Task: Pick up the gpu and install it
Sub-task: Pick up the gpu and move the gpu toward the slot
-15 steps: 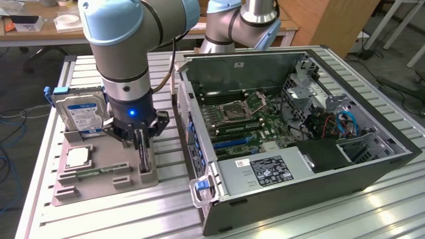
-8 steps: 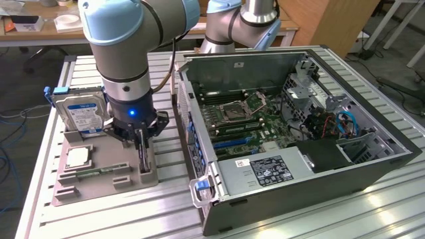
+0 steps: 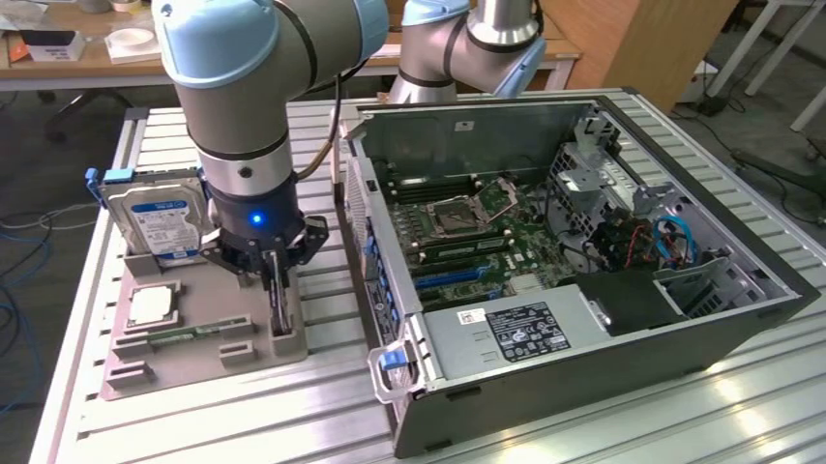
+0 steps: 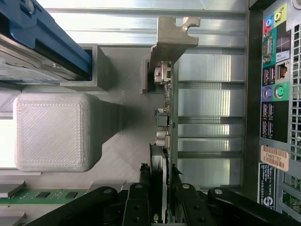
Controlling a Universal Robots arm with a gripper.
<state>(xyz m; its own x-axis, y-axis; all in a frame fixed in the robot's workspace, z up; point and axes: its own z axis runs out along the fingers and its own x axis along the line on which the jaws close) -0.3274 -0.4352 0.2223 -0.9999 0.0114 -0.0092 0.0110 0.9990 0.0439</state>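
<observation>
Fingers (image 4: 137, 203) clamp the gpu (image 4: 165, 117) by both faces, since the holder (image 3: 258, 353) stands it on edge for top-down grasping.

My fingers (image 4: 138, 207) are black. The gpu (image 4: 169, 94) is dark, with a plain silver end bracket. The holder tray (image 3: 181, 362) is matt grey, with a fine ridged line pattern on its raised block. The hard drive (image 3: 162, 227) is silver, with a blue-and-white label and a blue rail. The memory stick (image 4: 47, 194) is green. The motherboard (image 3: 478, 227) is green with blue slots. The table (image 3: 645, 416) is silver and ribbed.
</observation>
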